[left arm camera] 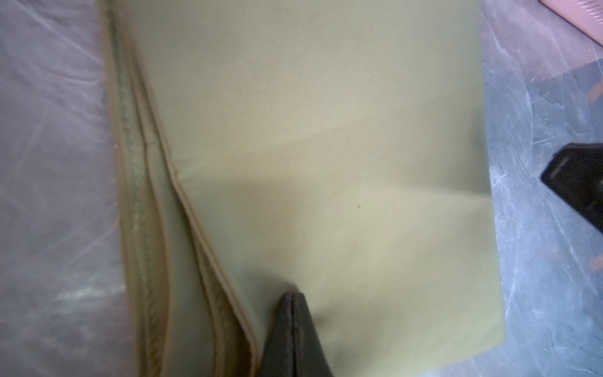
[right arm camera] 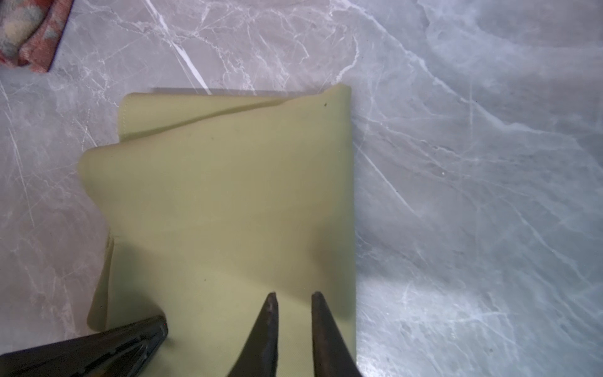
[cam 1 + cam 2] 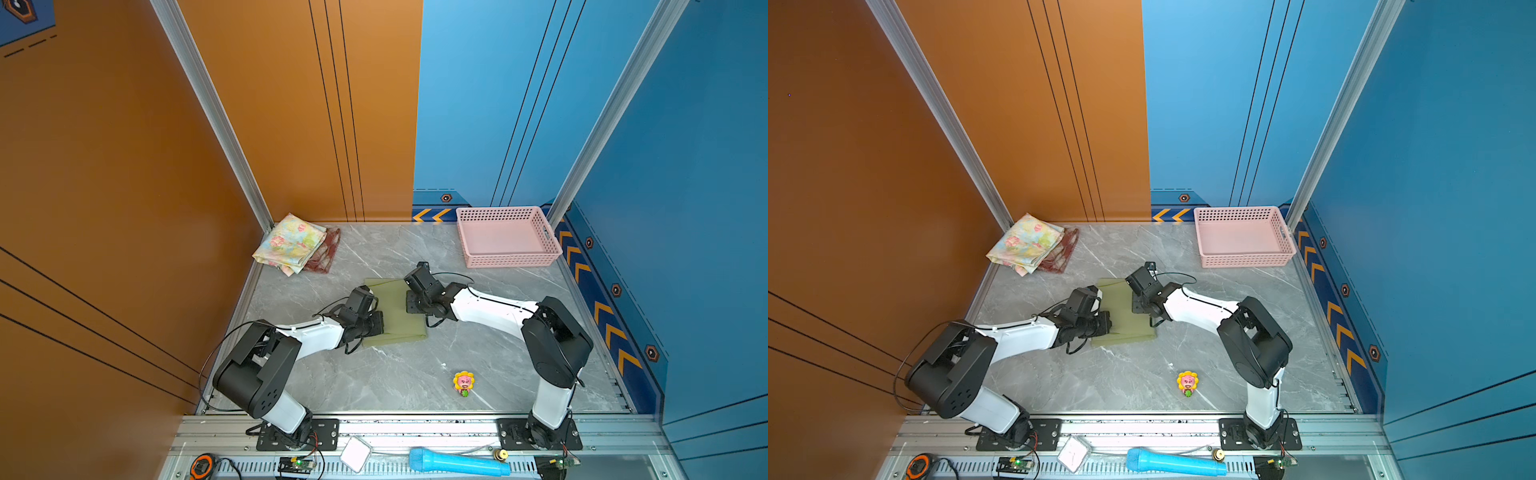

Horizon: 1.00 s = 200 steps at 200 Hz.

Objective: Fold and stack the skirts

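The olive green skirt lies folded flat mid-table. My left gripper is shut, its tips touching the olive skirt beside its hemmed edges; I cannot tell whether any cloth is pinched. My right gripper hovers over the olive skirt near its right edge, open by a narrow gap with nothing between the fingers. At the back left corner the folded floral skirt rests on the red plaid skirt.
An empty pink perforated basket stands at the back right. A small flower-shaped toy sits near the front. On the front rail lie a blue cylinder and a white pad.
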{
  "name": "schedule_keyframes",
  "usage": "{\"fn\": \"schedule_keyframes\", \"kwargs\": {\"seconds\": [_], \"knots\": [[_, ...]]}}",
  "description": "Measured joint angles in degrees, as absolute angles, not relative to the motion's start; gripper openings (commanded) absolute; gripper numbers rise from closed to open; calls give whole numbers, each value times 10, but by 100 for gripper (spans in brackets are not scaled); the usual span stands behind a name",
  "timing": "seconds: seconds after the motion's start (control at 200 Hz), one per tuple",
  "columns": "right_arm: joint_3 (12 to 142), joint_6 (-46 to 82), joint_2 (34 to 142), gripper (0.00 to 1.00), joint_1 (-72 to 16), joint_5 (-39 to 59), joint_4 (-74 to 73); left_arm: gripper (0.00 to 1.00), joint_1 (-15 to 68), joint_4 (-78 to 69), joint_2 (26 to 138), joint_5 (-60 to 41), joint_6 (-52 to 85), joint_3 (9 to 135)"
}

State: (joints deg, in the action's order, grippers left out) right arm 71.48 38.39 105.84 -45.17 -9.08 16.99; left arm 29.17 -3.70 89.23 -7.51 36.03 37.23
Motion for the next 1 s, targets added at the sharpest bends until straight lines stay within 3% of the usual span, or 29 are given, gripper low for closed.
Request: {"fn": "schedule_keyframes", "kwargs": {"seconds": [0.546,0.776,1.001], "knots": [[630,403,1047,15,-475,-77,159,4,281,-38,894,-91,360,373],[718,383,1052,15,-430,-76,170,3,281,-39,895,-92,360,373],[823,368,1139,15,-405,-66,161,3,281,-39,896,-92,360,373]]}}
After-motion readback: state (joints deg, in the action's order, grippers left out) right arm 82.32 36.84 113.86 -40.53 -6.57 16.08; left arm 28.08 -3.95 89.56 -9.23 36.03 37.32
